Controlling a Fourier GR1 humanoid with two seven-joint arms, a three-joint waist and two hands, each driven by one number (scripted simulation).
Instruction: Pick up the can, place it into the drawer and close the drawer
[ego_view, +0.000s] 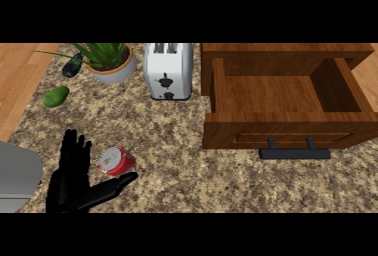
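Note:
A red can (117, 161) with a silver top stands on the speckled counter at the lower left. My left hand (70, 192) is open just beside it, straight fingers rising along the can's left side and the thumb stretched out below it. The thumb's tip is at the can's base; contact cannot be told. The wooden drawer (280, 131) stands pulled out at the right, its inside bare, with a dark bar handle (295, 153) on its front. My right hand does not show.
A white toaster (170, 70) stands left of the drawer. A potted plant (111, 65), a dark object (72, 66) and a green fruit (55, 96) sit at the back left. A grey object (16, 175) fills the lower left edge.

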